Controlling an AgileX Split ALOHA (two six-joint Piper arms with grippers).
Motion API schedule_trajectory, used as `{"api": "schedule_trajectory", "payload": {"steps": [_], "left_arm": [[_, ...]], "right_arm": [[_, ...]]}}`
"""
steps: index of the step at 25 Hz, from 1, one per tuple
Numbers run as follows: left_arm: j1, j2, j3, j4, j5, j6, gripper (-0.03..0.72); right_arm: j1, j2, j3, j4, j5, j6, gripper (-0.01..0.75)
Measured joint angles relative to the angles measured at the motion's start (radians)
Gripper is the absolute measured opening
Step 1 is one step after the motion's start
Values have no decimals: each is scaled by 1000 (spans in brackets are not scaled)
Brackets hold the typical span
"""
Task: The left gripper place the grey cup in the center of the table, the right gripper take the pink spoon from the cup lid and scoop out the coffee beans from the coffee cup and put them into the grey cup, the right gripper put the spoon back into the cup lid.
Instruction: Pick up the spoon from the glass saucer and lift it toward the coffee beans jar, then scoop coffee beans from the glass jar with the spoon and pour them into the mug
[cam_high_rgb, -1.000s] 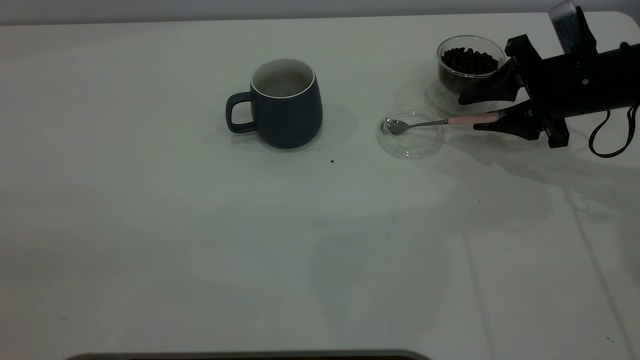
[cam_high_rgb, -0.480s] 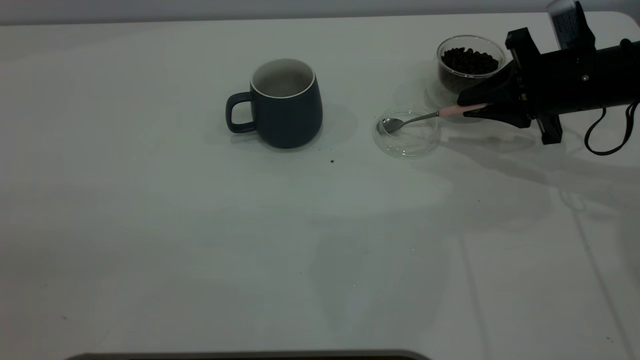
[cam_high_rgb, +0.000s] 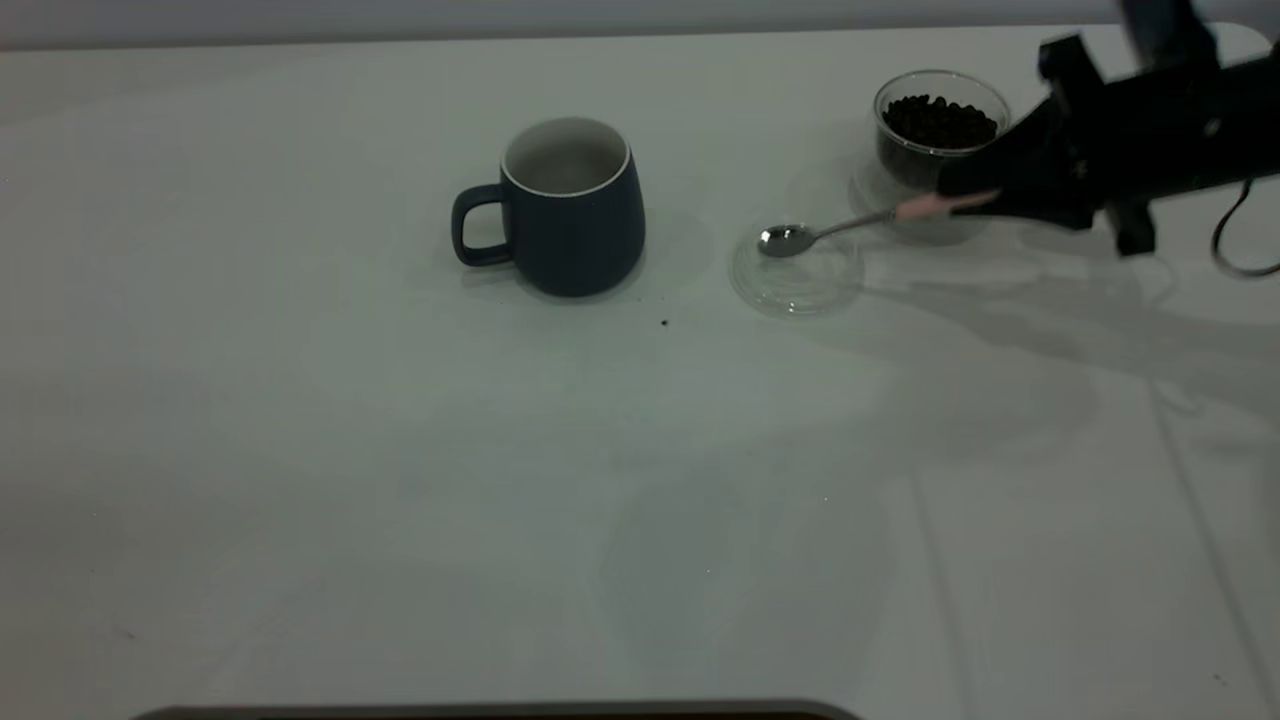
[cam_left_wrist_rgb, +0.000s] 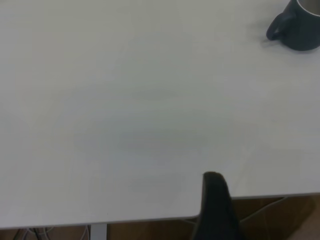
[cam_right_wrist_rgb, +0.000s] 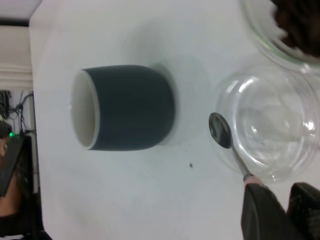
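Spoon (cam_high_rgb: 835, 228) has risen off the lid (cam_high_rgb: 797, 277), clamped in the right tool (cam_high_rgb: 968, 200); the exterior and right wrist views show beans (cam_high_rgb: 938, 118).

The right gripper (cam_high_rgb: 975, 200) pinches the pink spoon (cam_high_rgb: 840, 226) by its handle, the bowl raised over the cup lid (cam_high_rgb: 797, 285). The coffee cup (cam_high_rgb: 937, 135) with beans (cam_high_rgb: 938, 120) stands just behind the lid; the grey cup (cam_high_rgb: 563, 207) sits well left of the lid on the table (cam_high_rgb: 400, 480).

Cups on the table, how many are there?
2. The grey cup stands near the middle of the table. The glass coffee cup, filled with coffee beans, stands far right at the back, behind the right gripper. None looks hidden.
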Motion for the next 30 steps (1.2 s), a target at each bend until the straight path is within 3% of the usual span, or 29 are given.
{"api": "schedule_trajectory", "payload": {"steps": [6, 11, 19, 30], "left_arm": [[0, 0, 0, 0, 0, 0, 567], [0, 0, 0, 0, 0, 0, 567], [0, 0, 0, 0, 0, 1, 567], [0, 0, 0, 0, 0, 1, 567]], "right_arm": [[-6, -166, 0, -93, -66, 30, 112], [-14, -298, 0, -120, -230, 32, 112], [-33, -289, -3, -185, -366, 26, 112], [-33, -209, -58, -189, -383, -7, 112]]}}
